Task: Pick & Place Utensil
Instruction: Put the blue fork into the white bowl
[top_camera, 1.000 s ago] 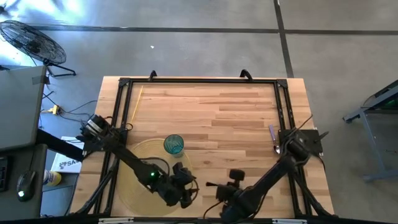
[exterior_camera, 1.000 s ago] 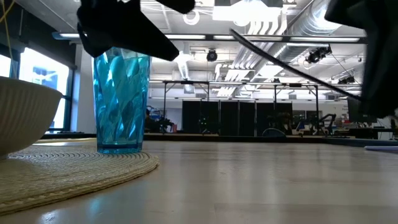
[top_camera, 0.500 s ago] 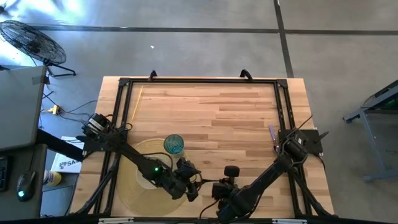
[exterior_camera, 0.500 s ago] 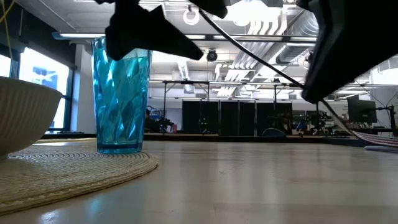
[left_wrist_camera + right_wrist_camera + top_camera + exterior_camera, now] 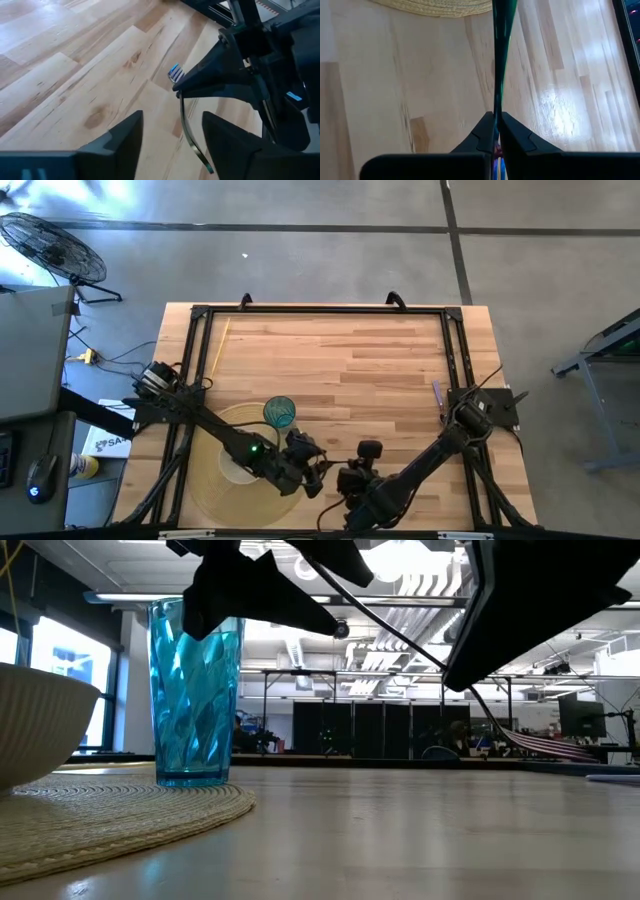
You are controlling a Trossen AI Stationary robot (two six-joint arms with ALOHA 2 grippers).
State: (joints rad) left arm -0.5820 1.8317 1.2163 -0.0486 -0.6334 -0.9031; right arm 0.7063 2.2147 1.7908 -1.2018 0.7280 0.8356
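Note:
A thin, dark iridescent utensil [image 5: 186, 125] hangs in the air between my two grippers, over the near middle of the table. It also shows edge-on in the right wrist view [image 5: 502, 50]. My right gripper [image 5: 347, 480] [image 5: 496, 122] is shut on it. My left gripper [image 5: 312, 470] [image 5: 172, 120] is open and faces the right gripper. The utensil's free end [image 5: 206, 165] reaches in between the left gripper's fingers. A blue ridged end [image 5: 174, 73] sticks out past the right gripper's fingers. My right gripper pinches the utensil between its two fingers near its blue ridged end [image 5: 496, 116]. The fingers lie along the utensil, which runs on past their tips toward the left gripper. It is lifted clear of the table. My left gripper stands around the free end; I cannot tell whether a finger [image 5: 220, 140] touches it.
A blue ribbed glass [image 5: 279, 412] [image 5: 193, 705] and a white bowl [image 5: 35, 725] stand on a round woven placemat [image 5: 215, 470] at the near left. One more utensil lies by the right arm's base. The far half of the table shows bare wood.
My right gripper has gone toward the table's left edge with the utensil, closer to my left gripper. My left gripper has gone toward the right and slightly toward the far edge, and now meets the utensil's free end.

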